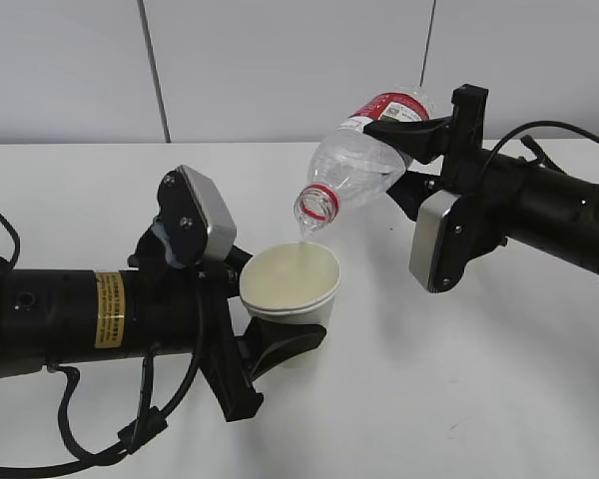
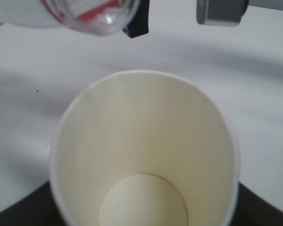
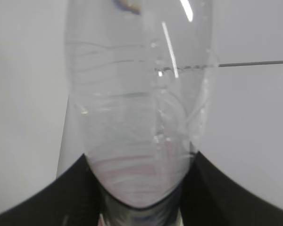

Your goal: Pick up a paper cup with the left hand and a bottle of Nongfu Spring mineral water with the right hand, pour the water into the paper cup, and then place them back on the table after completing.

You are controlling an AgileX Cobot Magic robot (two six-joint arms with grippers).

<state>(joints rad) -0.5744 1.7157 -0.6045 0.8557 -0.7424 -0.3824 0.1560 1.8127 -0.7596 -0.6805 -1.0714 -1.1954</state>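
Paper cup point(image 1: 291, 283) clamped upright btwn left hand point(image 1: 242, 319) fingers, bottle point(image 1: 364, 152) gripped at label end by right hand point(image 1: 419, 135), tipped neck-down just over cup rim, thin water point(image 1: 301, 238) stream.

exterior view slanting down, left wrist close above cup point(image 2: 144, 155), right wrist close behind bottle point(image 3: 139, 108)

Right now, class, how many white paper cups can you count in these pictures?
1. The white paper cup is held above the white table by the left gripper, directly under the mouth of the tilted clear plastic bottle. No other cup shows.
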